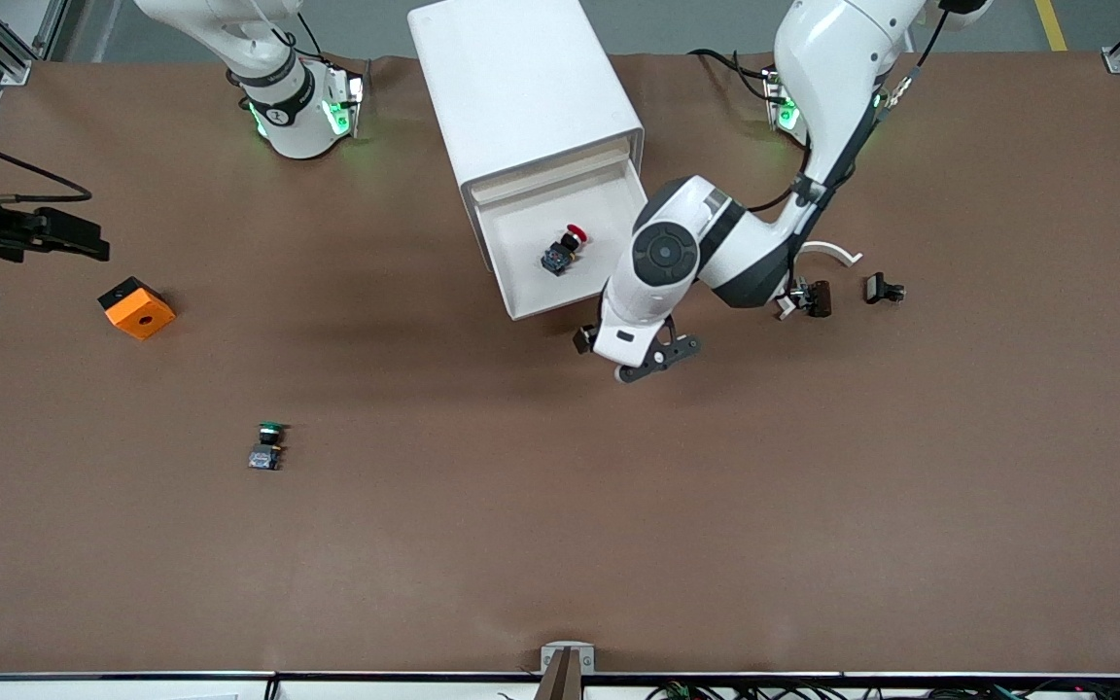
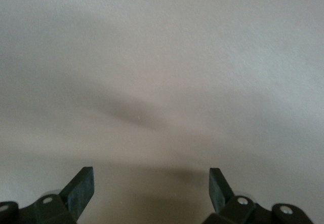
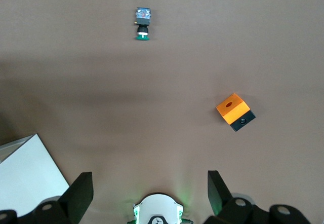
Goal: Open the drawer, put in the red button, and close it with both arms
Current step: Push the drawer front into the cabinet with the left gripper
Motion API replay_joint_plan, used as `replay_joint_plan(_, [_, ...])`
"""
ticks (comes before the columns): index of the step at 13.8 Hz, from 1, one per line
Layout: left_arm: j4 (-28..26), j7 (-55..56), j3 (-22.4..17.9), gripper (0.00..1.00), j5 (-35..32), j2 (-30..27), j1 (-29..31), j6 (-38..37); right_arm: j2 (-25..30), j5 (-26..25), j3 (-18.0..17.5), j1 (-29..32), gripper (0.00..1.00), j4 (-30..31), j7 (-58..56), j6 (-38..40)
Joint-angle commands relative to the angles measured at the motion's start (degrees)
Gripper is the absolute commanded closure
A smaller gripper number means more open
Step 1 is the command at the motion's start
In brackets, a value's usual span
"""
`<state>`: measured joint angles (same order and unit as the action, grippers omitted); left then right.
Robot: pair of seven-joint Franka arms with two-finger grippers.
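Cabinet (image 1: 521, 87) stands mid-table near the arms' bases; its drawer (image 1: 609, 209) is pulled out toward the front camera; red button (image 1: 563, 249) lies inside on the drawer floor, cap tipped sideways, touching no wall; left arm reaches in from its base, elbow bent, left gripper (image 1: 640, 355) over bare table just off the drawer's open front corner, fingers (image 2: 81, 188) spread wide, nothing btwn them, only tabletop in left wrist view; right gripper (image 3: 149, 191) up high, at left edge of front view, over the table near the right arm's base, fingers apart, empty; orange cube (image 1: 136, 308) w/ hole sits toward the right arm's end of the table; green button (image 1: 267, 446) lies nearer the front camera than the cube, well apart from it; two small dark clips (image 1: 847, 292) lie on the table toward the left arm's end.
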<state>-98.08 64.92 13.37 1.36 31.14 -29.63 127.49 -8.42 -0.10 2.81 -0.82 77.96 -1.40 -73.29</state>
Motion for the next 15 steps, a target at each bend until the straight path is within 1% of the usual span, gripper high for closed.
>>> replay_joint_plan(1, [-2.91,2.14,-0.27,0.00,-1.28,-3.80,-1.57,0.75,0.42,-0.86,-1.05,1.96,0.00,-0.09,-0.28,0.34])
replay_joint_plan(7, [-4.31,2.41,-0.18,0.00,-1.19,-5.47,-3.50,0.75,-0.11,-0.95,-1.05,5.39,0.00,-0.53,-0.19,-0.28])
replay_joint_plan(9, [-4.92,2.41,-0.27,0.00,-1.19,-5.39,-4.37,0.75,-0.37,-1.30,-0.96,6.00,0.00,-2.37,-0.27,-0.28])
replay_joint_plan(11, [-5.71,2.67,-0.27,0.00,-1.28,-5.56,-4.55,0.75,-0.46,-1.22,-1.05,6.62,0.00,-2.72,-0.28,-0.80])
replay_joint_plan(14, [-6.07,6.09,-0.27,0.00,-1.28,-5.21,-6.40,0.48,-1.16,-0.61,-1.14,5.92,0.00,-2.64,-0.10,-5.27])
replay_joint_plan(15, [-6.68,6.27,-0.27,0.00,-1.28,-5.30,-6.92,0.31,-1.08,-0.69,-1.31,5.75,0.00,-1.85,-0.10,-8.68])
